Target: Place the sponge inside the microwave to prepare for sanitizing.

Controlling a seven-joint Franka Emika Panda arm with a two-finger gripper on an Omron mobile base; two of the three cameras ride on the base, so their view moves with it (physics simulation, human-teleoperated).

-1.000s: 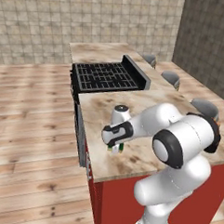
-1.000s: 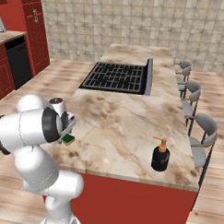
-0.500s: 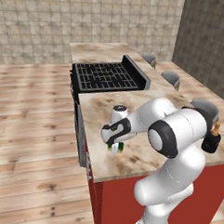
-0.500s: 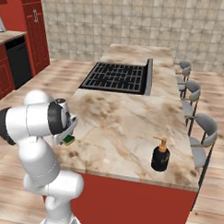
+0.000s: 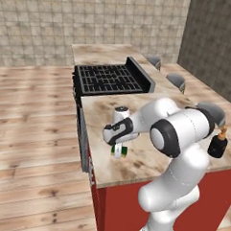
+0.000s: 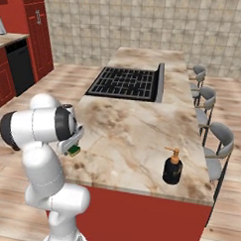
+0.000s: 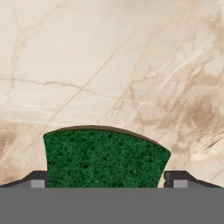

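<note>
The marble counter (image 5: 149, 157) carries a black cooktop (image 5: 109, 78) at its 12 o'clock end. A dark soap bottle (image 6: 173, 167) stands at 3 o'clock. The gripper (image 5: 119, 150) hangs closed, fingers gripping the green sponge (image 7: 105, 159) near the counter's 9 o'clock edge.

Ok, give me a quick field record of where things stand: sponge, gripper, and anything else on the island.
sponge: held in the gripper, near the marble counter's edge, green side up
gripper: on the sponge, jaws closed, one fingertip either side
grasp: closed on the sponge
soap bottle: upright at the counter's other side, far from the sponge
cooktop: beyond the sponge, bare
</note>
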